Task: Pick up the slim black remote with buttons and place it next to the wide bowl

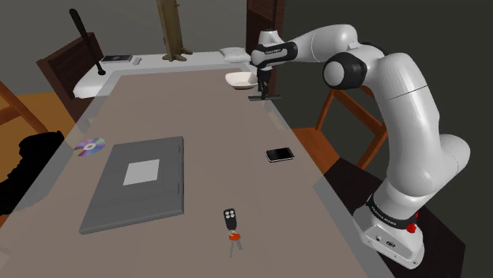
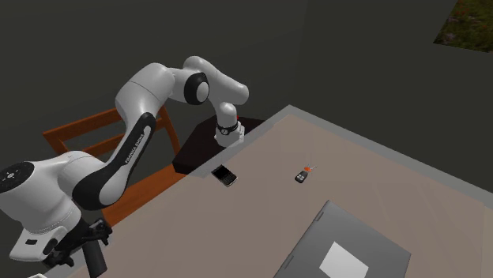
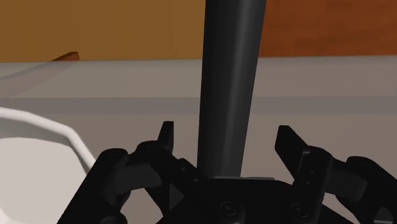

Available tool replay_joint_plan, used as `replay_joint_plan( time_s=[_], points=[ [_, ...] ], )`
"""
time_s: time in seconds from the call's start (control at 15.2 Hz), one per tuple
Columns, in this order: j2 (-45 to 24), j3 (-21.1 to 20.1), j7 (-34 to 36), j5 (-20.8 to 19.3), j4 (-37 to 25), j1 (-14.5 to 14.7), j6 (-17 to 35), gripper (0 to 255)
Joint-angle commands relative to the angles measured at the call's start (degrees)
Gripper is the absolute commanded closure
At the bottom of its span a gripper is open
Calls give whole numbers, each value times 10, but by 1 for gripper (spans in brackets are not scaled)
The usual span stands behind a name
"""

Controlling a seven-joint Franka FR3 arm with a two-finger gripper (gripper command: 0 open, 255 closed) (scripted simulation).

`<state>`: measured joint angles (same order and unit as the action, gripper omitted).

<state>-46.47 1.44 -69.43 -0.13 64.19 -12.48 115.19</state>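
Observation:
My black gripper [image 1: 260, 87] hangs over the far end of the table [image 1: 213, 134], just beside a wide white bowl [image 1: 239, 78]. Under it lies the slim black remote [image 1: 261, 97], close to the bowl's rim. In the wrist view the remote [image 3: 230, 76] runs straight between my gripper's [image 3: 228, 137] fingers. Both fingers [image 3: 167, 135] stand apart from it with a gap on each side, so the gripper is open and holds nothing. The bowl's white rim [image 3: 44, 130] curves in close beside one finger. In the second exterior view the hand [image 2: 88, 249] sits at the lower left.
A black phone [image 1: 280, 154] lies near the table's right edge in the shoulder view. A key fob with a red tag [image 1: 231, 219], a closed grey laptop [image 1: 138, 183] and a disc [image 1: 89, 145] lie nearer the front. Wooden chairs [image 1: 348, 118] flank the table.

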Motion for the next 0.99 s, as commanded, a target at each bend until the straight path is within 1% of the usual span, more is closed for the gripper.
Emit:
replay_joint_plan(
  time_s=[0.0,0.13,0.4,0.92],
  points=[
    [0,0,0,0,0,0,0,0],
    [0,0,0,0,0,0,0,0],
    [27,0,0,0,-27,1,-54,0],
    [27,0,0,0,-27,1,-54,0]
  ],
)
